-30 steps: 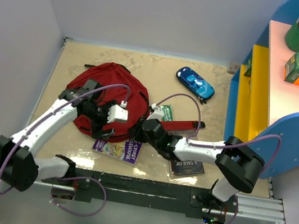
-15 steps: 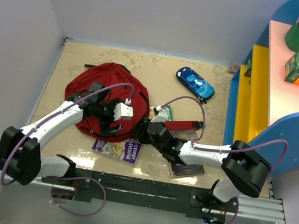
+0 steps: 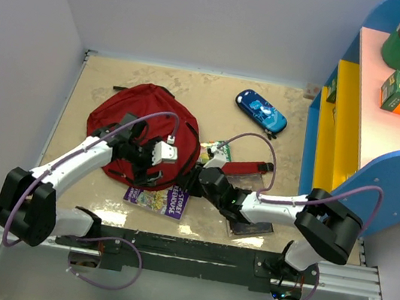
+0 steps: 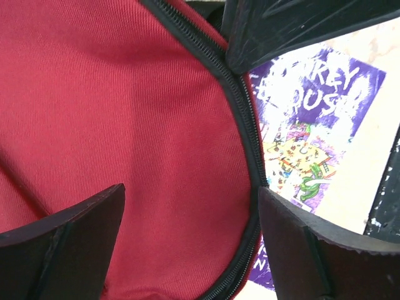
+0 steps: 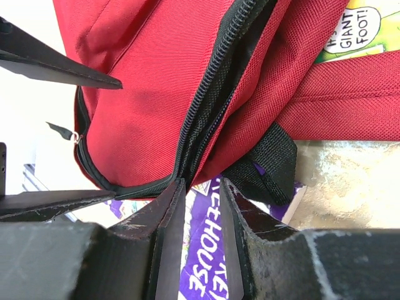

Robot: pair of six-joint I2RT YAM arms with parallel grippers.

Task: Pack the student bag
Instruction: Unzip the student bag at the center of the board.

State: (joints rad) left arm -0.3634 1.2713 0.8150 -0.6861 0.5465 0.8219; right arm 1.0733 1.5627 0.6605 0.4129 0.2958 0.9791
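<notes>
From above, the bag point(image 3: 144, 118) lies left of centre on the table point(image 3: 194, 92), a book point(image 3: 158, 200) and pencil case point(image 3: 261, 112) unpacked; left wrist: the left gripper point(image 4: 190, 194) gapes empty over red fabric; right wrist: the right gripper point(image 5: 201, 182) is nearly closed at the zip point(image 5: 206, 106), grip unclear.

Dark-red student bag point(image 3: 143, 122) with black zipper point(image 4: 240, 112), purple cartoon-printed book point(image 3: 158, 200), glossy blue pencil case point(image 3: 261, 112).

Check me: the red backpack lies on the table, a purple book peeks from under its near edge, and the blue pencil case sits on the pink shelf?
Not quite. In the top view the blue pencil case lies on the table to the right of the red backpack, not on the pink shelf. The rest holds.
</notes>
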